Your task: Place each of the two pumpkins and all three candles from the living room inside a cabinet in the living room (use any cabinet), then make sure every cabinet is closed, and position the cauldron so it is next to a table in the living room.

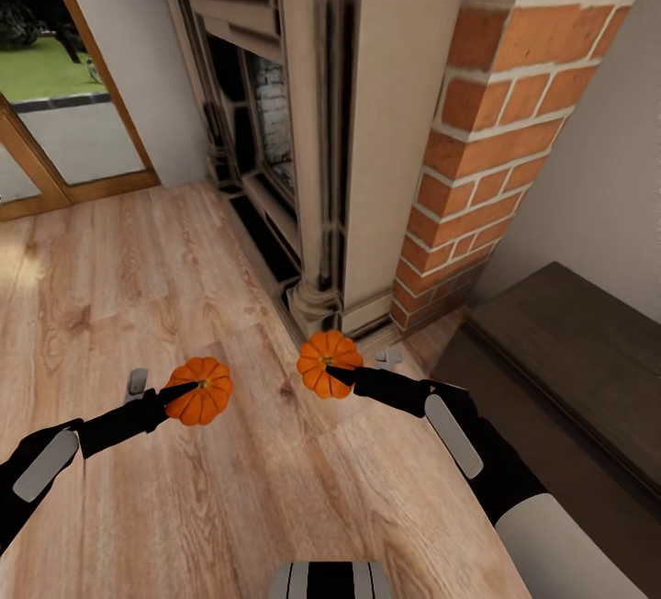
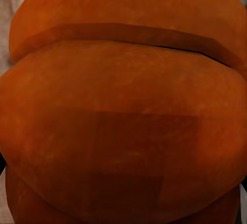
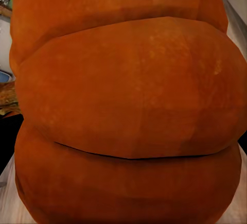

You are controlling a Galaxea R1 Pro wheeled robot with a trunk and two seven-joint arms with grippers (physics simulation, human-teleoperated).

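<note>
I hold two orange ribbed pumpkins above the wooden floor. My left gripper (image 1: 186, 389) is shut on the left pumpkin (image 1: 200, 391), whose skin shows close up in the left wrist view (image 2: 123, 116). My right gripper (image 1: 338, 370) is shut on the right pumpkin (image 1: 323, 361), which shows just as close in the right wrist view (image 3: 128, 90). Two small pale grey stubs are parts of my grippers, one (image 1: 137, 383) left of the left pumpkin, one (image 1: 390, 356) right of the right pumpkin. The dark-brown cabinet (image 1: 578, 351) stands low at the right, its front hidden from here.
A tall beige fireplace surround (image 1: 321, 149) with a red brick chimney (image 1: 496, 121) rises straight ahead. A wood-framed glass door (image 1: 55, 112) is at the far left. Open wooden floor (image 1: 119, 277) lies left of the fireplace.
</note>
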